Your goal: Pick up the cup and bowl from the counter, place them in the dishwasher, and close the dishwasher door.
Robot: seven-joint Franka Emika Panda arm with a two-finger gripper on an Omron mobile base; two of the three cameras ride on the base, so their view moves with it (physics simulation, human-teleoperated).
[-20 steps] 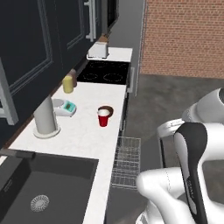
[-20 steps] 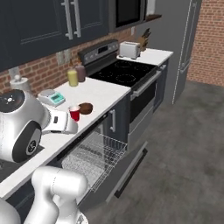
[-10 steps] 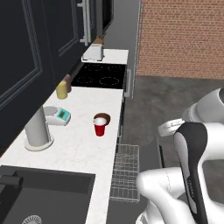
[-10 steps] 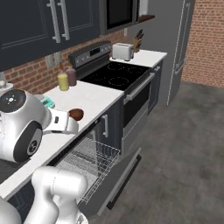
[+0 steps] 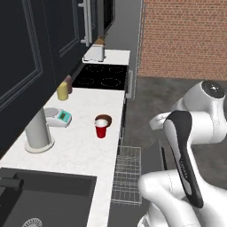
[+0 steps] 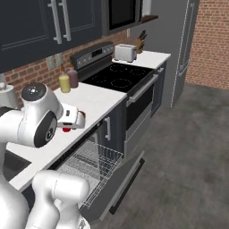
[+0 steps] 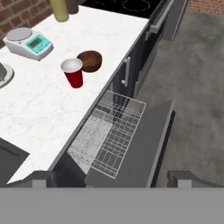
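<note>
Cup (image 7: 73, 72) upright, touching bowl (image 7: 90, 61) on counter (image 7: 39, 105); both empty. Dishwasher (image 7: 113, 131) rack empty, dishwasher door (image 7: 140, 151) down. Gripper (image 7: 111, 178) released, wide. Views shifted since earlier.

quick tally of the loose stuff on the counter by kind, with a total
cups: 1, red cup
bowls: 1, brown bowl
bottles: 2, yellow bottle, brown bottle
scales: 1, kitchen scale
toasters: 1, toaster
knife blocks: 1, knife block
paper towel holders: 1, paper towel holder
total: 8

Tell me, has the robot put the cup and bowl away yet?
Not yet. The cup and bowl sit on the counter. The hand is open, holding nothing. The dishwasher door is down, the rack out. Loading and closing remain.
</note>
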